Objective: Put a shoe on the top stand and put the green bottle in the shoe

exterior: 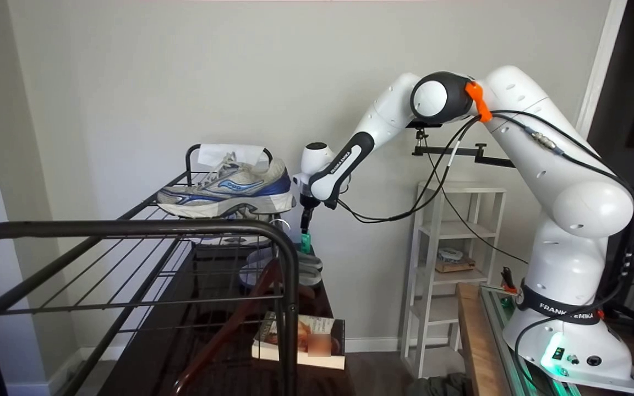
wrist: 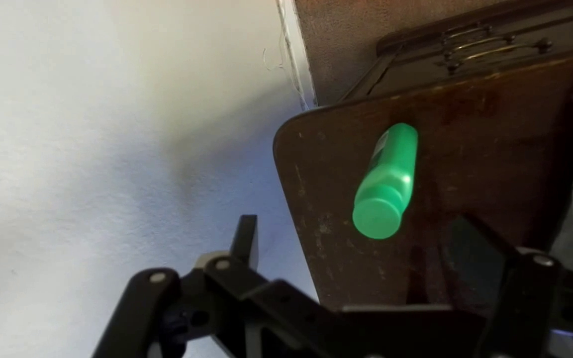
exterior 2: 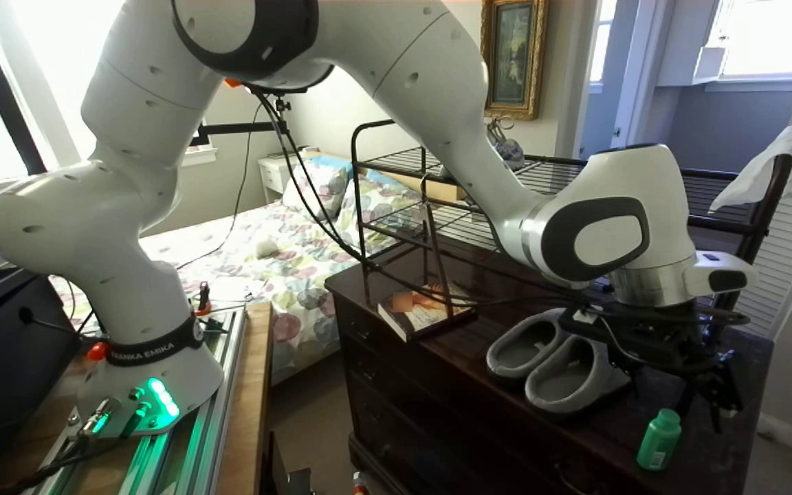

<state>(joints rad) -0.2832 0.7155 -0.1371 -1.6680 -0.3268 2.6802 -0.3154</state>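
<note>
The grey-and-white shoe (exterior: pixel 229 190) with blue trim sits on the top stand (exterior: pixel 47 276) of the black rack in an exterior view. The top stand (exterior 2: pixel 554 177) also shows in another exterior view, where the arm hides the shoe. The green bottle (exterior 2: pixel 659 440) stands upright near a corner of the dark dresser. It also shows in an exterior view (exterior: pixel 305 243) and the wrist view (wrist: pixel 388 179). My gripper (wrist: pixel 358 248) is open and empty. Its fingers are wide apart, with the bottle just ahead of them, lying between their lines. The gripper (exterior 2: pixel 678 402) is above and beside the bottle.
Grey slippers (exterior 2: pixel 568 381) are on the dresser beside the gripper. A book (exterior 2: pixel 423 306) and a brown wooden hanger (exterior 2: pixel 438 261) are farther along. A white cloth (exterior 2: pixel 764 165) hangs on the rack's end. A white shelving unit (exterior: pixel 430 275) stands by the wall.
</note>
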